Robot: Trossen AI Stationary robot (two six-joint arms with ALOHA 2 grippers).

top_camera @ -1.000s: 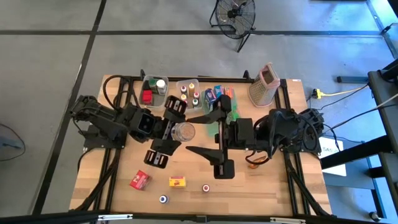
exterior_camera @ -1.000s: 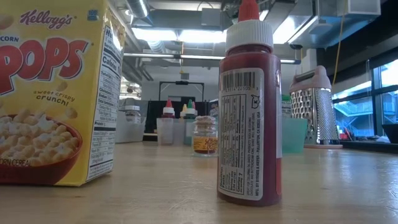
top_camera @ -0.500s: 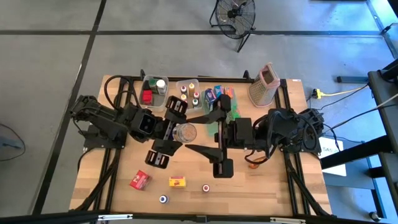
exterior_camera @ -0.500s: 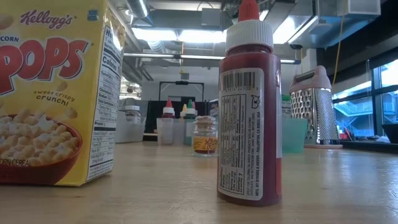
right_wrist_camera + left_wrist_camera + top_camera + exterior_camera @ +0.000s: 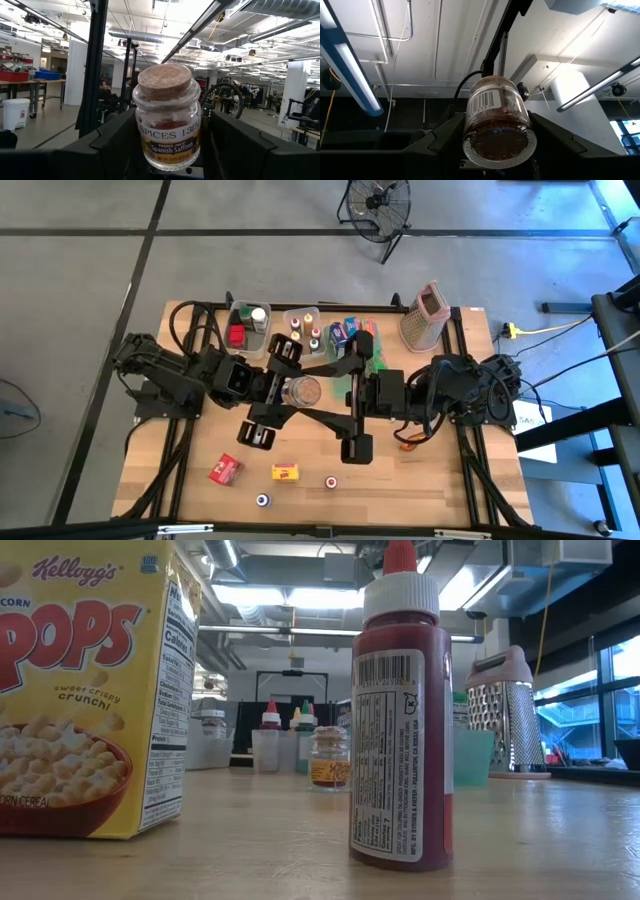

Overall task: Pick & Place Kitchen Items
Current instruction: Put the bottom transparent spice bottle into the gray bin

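A small glass saffron jar (image 5: 167,125) with a cork stopper (image 5: 164,81) hangs high over the table's middle (image 5: 298,392). My left gripper (image 5: 495,152) is shut on it and reaches in from the table's left (image 5: 288,393). My right gripper (image 5: 167,160) comes level from the table's right. It is open, with one dark finger on either side of the jar (image 5: 306,393). I see no touch between those fingers and the glass. The left wrist view shows the jar's round bottom (image 5: 496,145) and barcode. My left gripper pinches the jar's glass wall near its bottom (image 5: 470,131) between its two fingers. The fingers come from the table's left, slanting upward. The jar is lifted clear of the table, roughly upright with its cork on top.
A red carton (image 5: 225,470), a yellow carton (image 5: 287,472) and two squeeze bottles are near the front edge. Clear bins (image 5: 250,322) with bottles, coloured cartons (image 5: 348,330) and a box grater (image 5: 424,315) stand along the far edge. A cereal box (image 5: 90,690) and a red bottle (image 5: 400,710) fill the low view.
My right gripper's fingers have drawn closer together about the jar. The jar and my left gripper have moved slightly toward my right gripper.
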